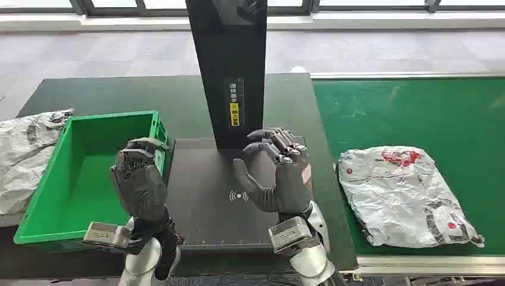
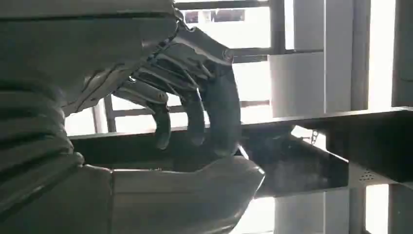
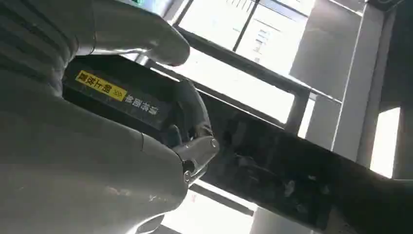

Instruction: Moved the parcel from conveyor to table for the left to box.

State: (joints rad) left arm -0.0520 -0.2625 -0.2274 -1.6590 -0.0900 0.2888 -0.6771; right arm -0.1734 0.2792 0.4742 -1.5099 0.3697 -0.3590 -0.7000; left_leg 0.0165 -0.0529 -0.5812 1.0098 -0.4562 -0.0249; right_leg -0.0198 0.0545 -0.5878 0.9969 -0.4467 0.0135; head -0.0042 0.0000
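Parcel [image 1: 408, 196]: white crumpled bag with red and grey print, lying flat on the green conveyor [image 1: 417, 113], well to the right of both hands and touched by neither.

Right hand [image 1: 280, 173]: raised above the dark scanner plate [image 1: 208, 202], palm turned inward, thumb standing apart from the curled fingers, nothing between them. Empty, roughly half open. Close in front of the black upright post [image 1: 229, 71] with its yellow label; seen from the right wrist, that same label [image 3: 102, 87] just beyond the grey thumb [image 3: 141, 34]. Contact with the post: cannot tell.

Left hand [image 1: 140, 179]: raised at the right edge of the green crate [image 1: 77, 179], back of the hand towards the head camera, fingers bent forward and down. From the left wrist, dark fingers [image 2: 195, 97] curled over towards the thick thumb [image 2: 195, 190], a gap left between them, nothing held there. Loosely cupped, empty.

Crate sitting on the dark green table [image 1: 119, 95], left of the scanner plate. Another crumpled white bag [image 1: 24, 155] lying at the crate's far left side, partly off the table's edge.
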